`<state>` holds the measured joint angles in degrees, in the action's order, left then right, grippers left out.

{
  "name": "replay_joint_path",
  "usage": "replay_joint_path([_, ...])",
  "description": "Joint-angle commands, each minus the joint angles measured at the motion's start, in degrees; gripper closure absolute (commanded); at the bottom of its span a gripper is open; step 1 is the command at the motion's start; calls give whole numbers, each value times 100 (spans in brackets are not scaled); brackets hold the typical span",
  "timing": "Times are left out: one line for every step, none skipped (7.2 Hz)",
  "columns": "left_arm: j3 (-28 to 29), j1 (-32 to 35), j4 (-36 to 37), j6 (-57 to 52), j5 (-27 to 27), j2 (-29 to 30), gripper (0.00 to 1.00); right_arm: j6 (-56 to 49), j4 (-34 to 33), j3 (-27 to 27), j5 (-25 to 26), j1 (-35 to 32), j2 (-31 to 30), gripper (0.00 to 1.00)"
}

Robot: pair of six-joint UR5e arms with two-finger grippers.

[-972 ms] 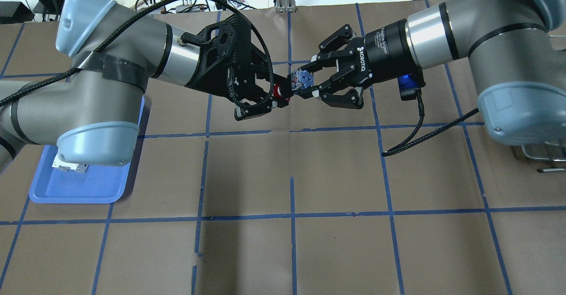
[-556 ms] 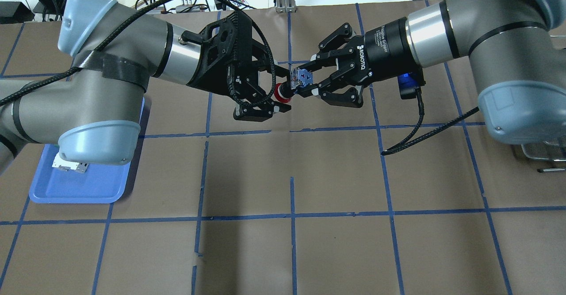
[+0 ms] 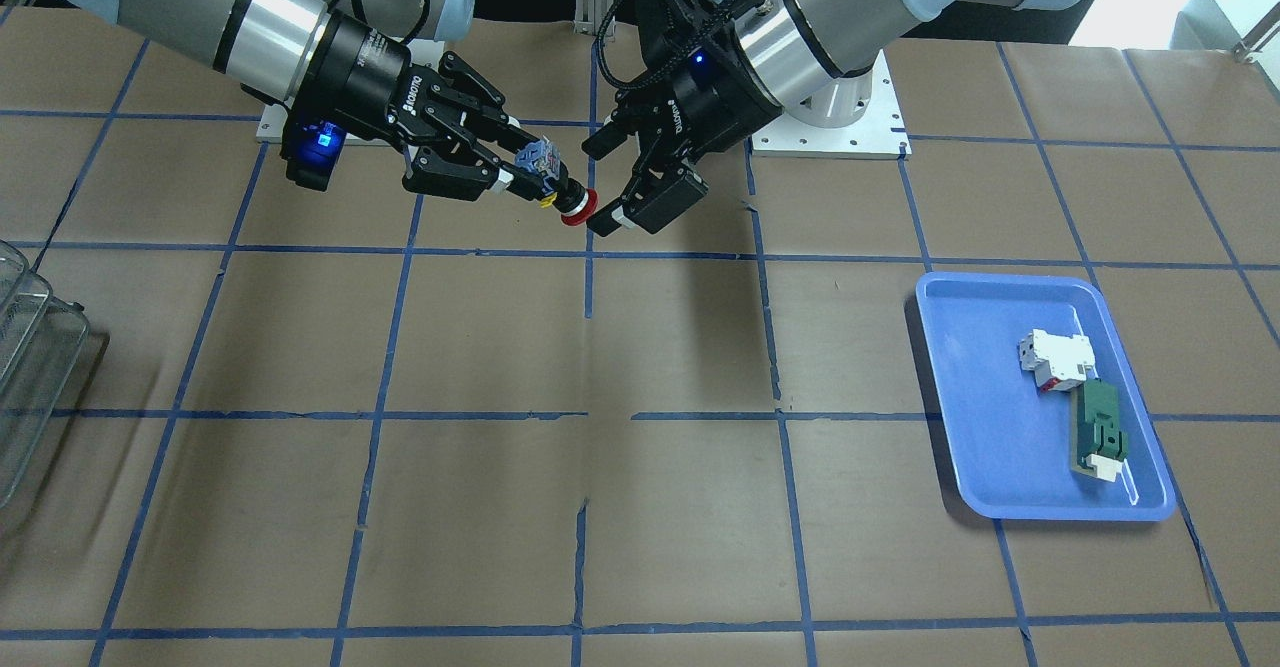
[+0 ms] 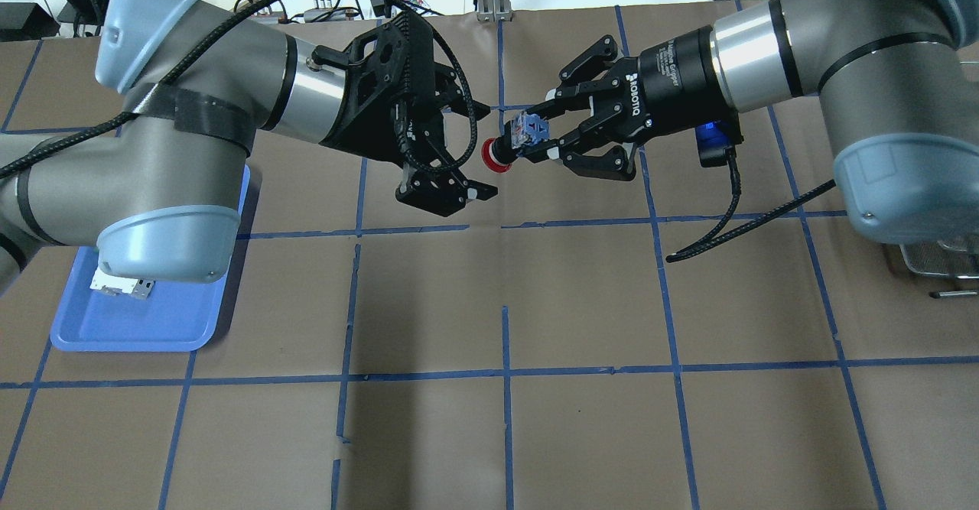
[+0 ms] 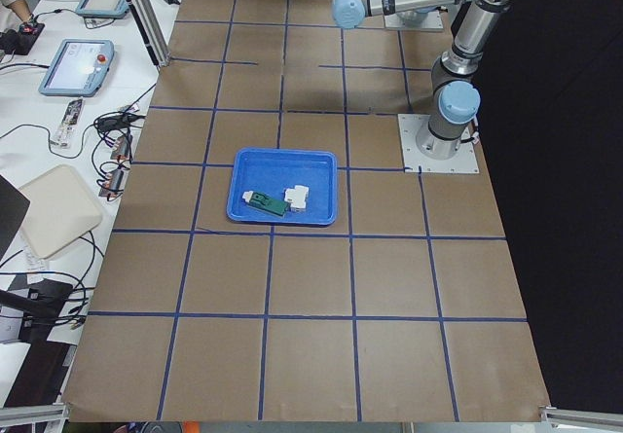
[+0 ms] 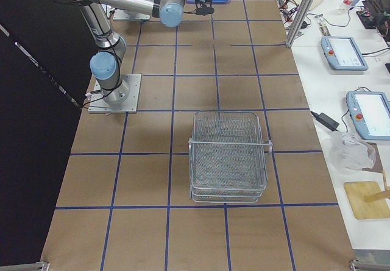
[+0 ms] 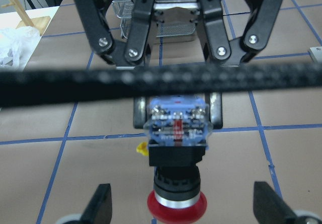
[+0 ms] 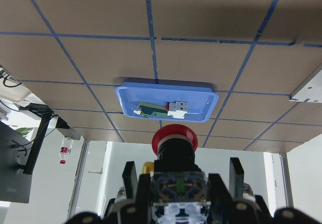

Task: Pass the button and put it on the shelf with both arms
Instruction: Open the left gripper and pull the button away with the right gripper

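The button point(image 4: 506, 147) hangs in the air over the table's far middle, its red cap pointing at my left arm. My right gripper point(image 4: 537, 135) is shut on its bluish clear base. My left gripper point(image 4: 477, 149) is open, with its fingertips on either side of the red cap and apart from it. The left wrist view shows the button point(image 7: 176, 153) between the open left fingertips point(image 7: 100, 206). The front view shows the button point(image 3: 560, 195), the right gripper point(image 3: 522, 171) and the left gripper point(image 3: 603, 183). The shelf point(image 6: 228, 155) stands on the table at my right.
A blue tray point(image 3: 960, 417) at my left holds a white-and-red breaker block point(image 3: 1050, 359) and a flat green-and-white part point(image 3: 1097, 434). The shelf's edge point(image 4: 941, 261) shows under my right arm. A black cable point(image 4: 719, 227) hangs from the right wrist.
My left gripper has opened off the red cap and drawn back a little to the left. The button stays in my right gripper, which has shifted slightly right.
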<state>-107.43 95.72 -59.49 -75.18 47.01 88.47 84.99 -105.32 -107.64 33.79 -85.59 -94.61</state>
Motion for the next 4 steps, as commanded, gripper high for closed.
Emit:
replay_joint_path([20, -9, -10, 747, 806, 4, 0, -681, 3, 23, 547, 313, -31, 100])
replay_joint_path([134, -62, -45, 1212, 1149, -31, 0, -1008, 3, 50, 924, 428, -40, 100])
replay_joint_path([405, -62, -54, 1643, 1935, 108, 0, -1498, 64, 198, 1380, 594, -49, 100])
replay_joint_path([668, -114, -71, 2395, 2213, 179, 0, -2216, 134, 312, 1959, 718, -92, 100])
